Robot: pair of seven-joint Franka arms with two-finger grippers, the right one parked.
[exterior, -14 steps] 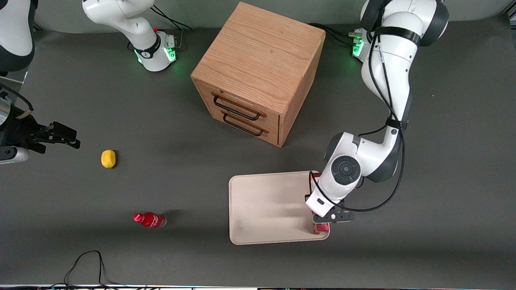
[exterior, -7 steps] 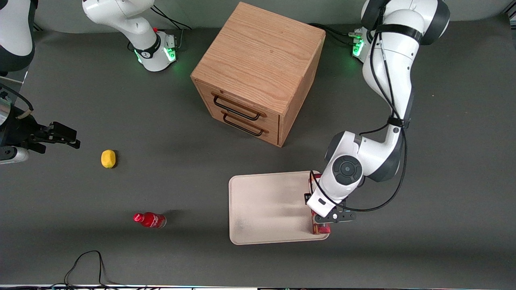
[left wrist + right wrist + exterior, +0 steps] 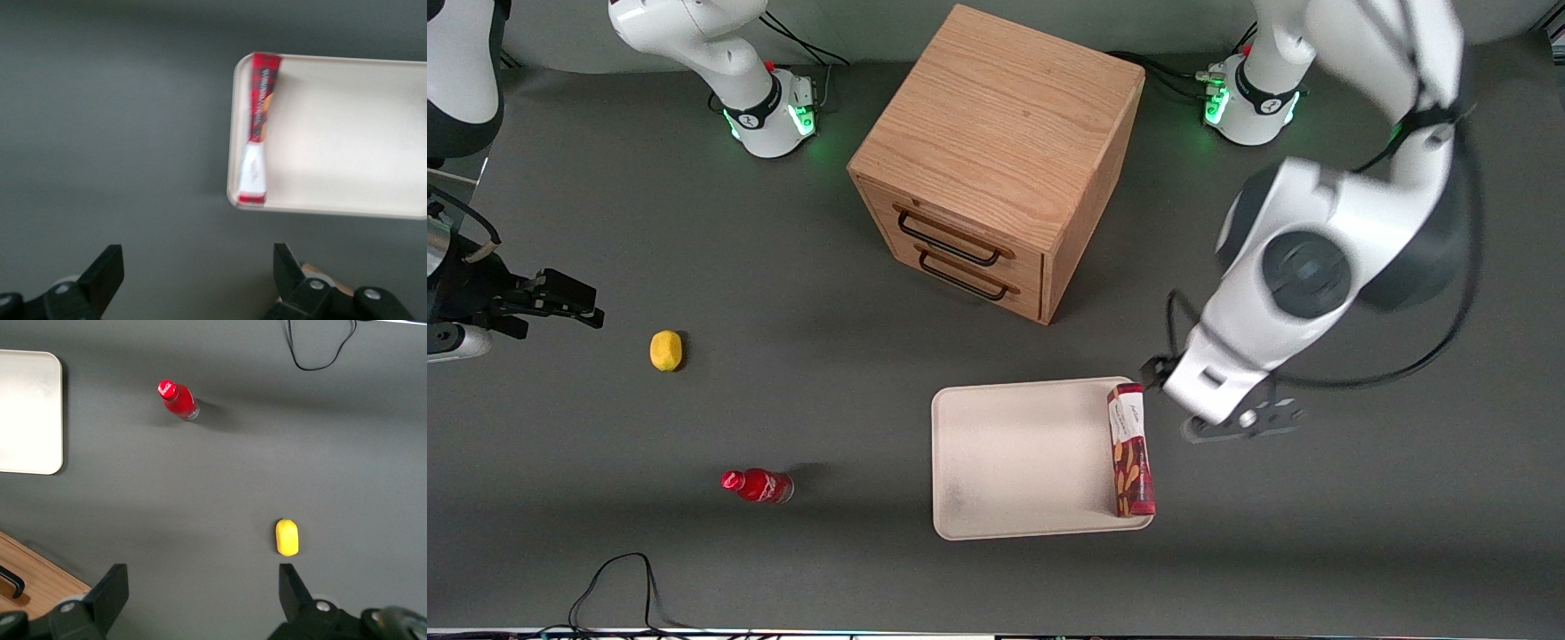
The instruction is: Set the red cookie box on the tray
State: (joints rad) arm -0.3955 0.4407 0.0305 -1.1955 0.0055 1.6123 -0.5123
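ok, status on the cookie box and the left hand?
Left hand open, empty, raised beside the tray. Red cookie box on edge in the tray, along its rim. Nothing in the way.

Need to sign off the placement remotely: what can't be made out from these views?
- Front view: the end effector shows blurred under the wrist; its fingertips don't show.
- Both views: whether the red cookie box leans on the tray rim or stands clear of it.
- Wrist view: box label unreadable.
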